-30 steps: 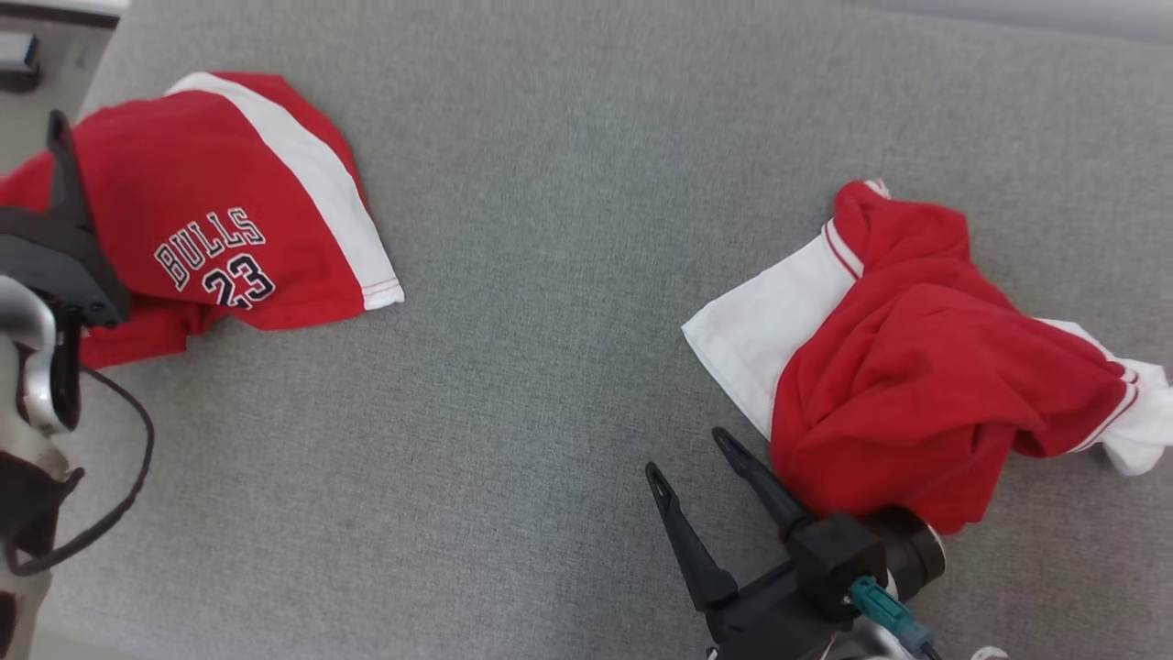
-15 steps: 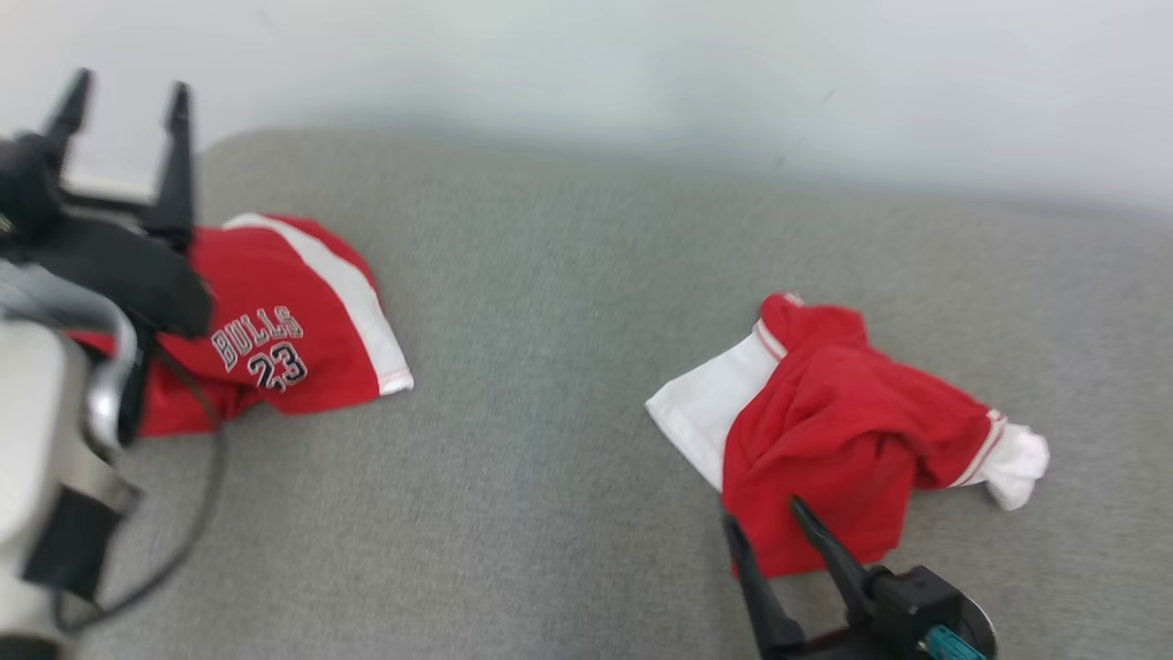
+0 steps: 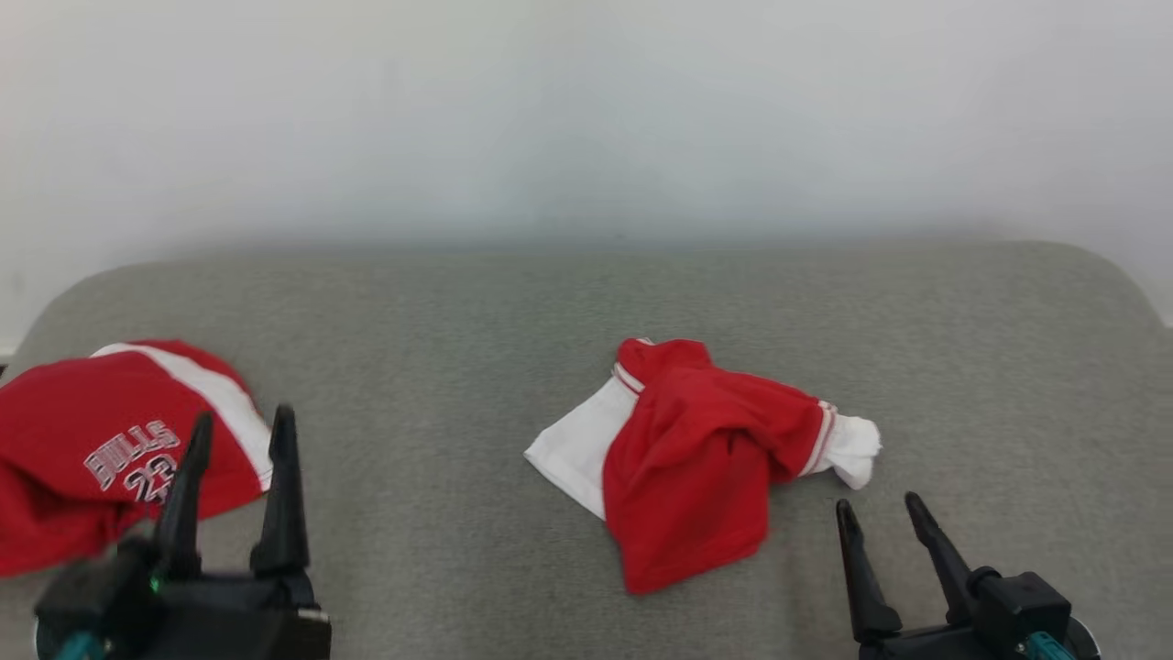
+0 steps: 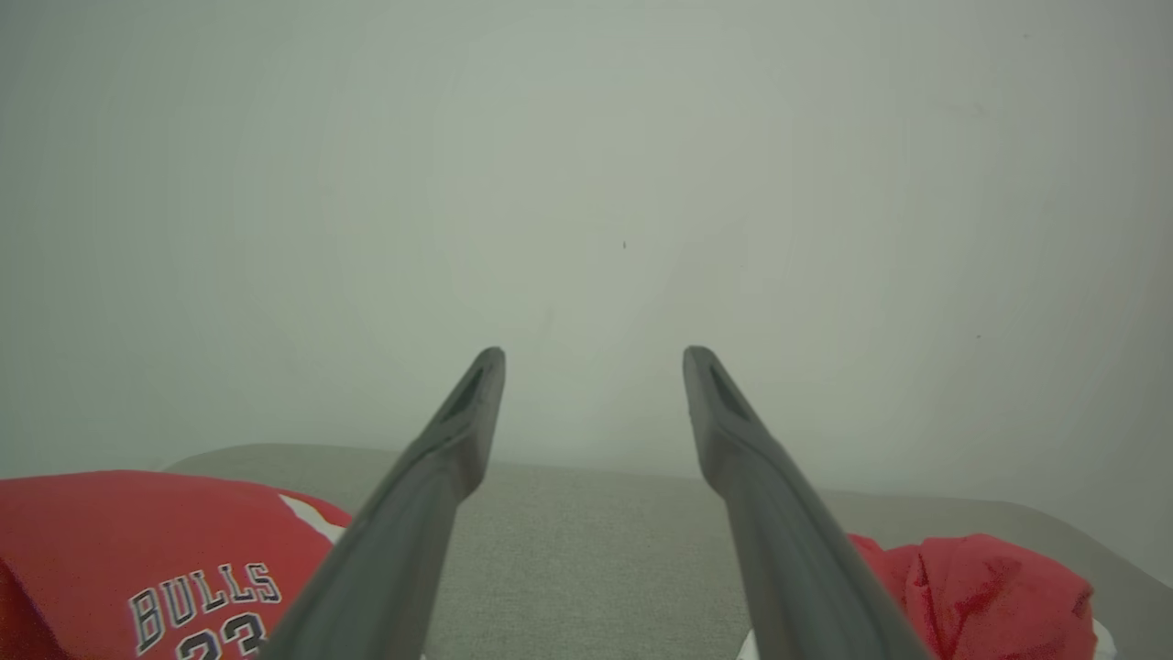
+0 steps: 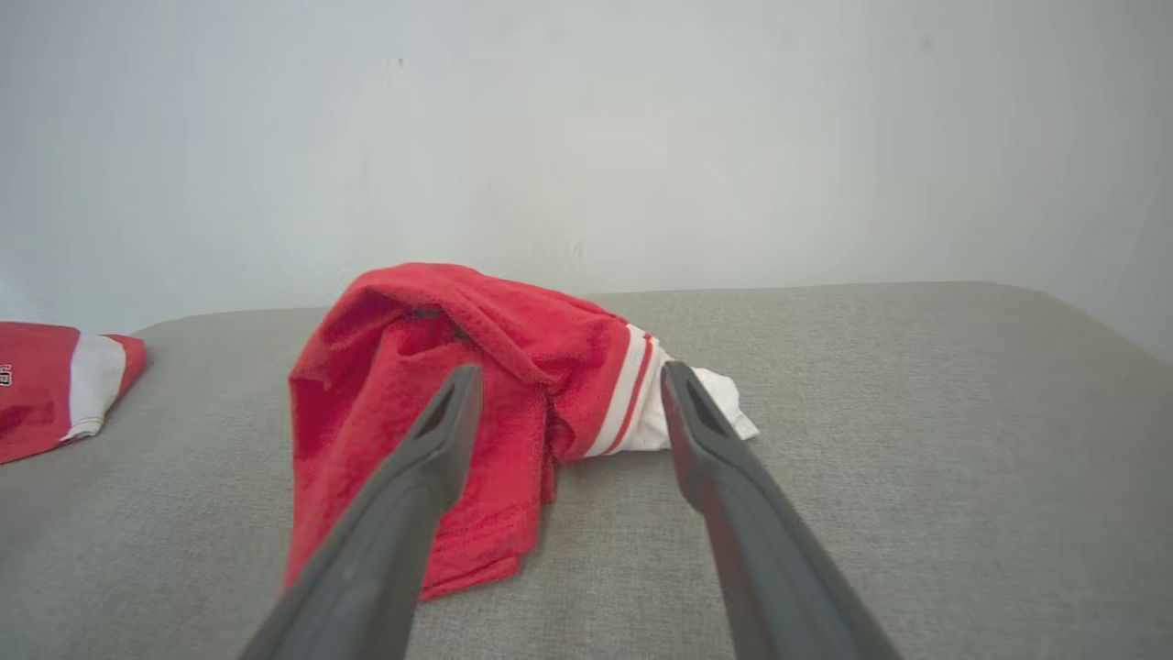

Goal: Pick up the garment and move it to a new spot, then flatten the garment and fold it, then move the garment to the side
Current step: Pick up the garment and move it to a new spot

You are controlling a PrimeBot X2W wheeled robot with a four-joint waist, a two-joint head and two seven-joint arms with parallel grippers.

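The crumpled garment (image 3: pixel 694 463) lies in the middle of the cushion (image 3: pixel 440 312), just ahead of the right gripper (image 3: pixel 877 501). Soft and light, it will likely sag and bunch; its white hem (image 3: pixel 573 454) looks easiest to pinch. The right gripper and left gripper (image 3: pixel 243 414) both hover spread wide, empty.

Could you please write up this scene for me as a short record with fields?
Surface: grey fabric surface in front of a pale wall
Centre: crumpled garment, red and white, bunched and not folded
Left side: BULLS 23 garment, red with a white stripe, lying flatter
Left gripper: open, holding nothing
Right gripper: open, holding nothing, clear of the crumpled garment
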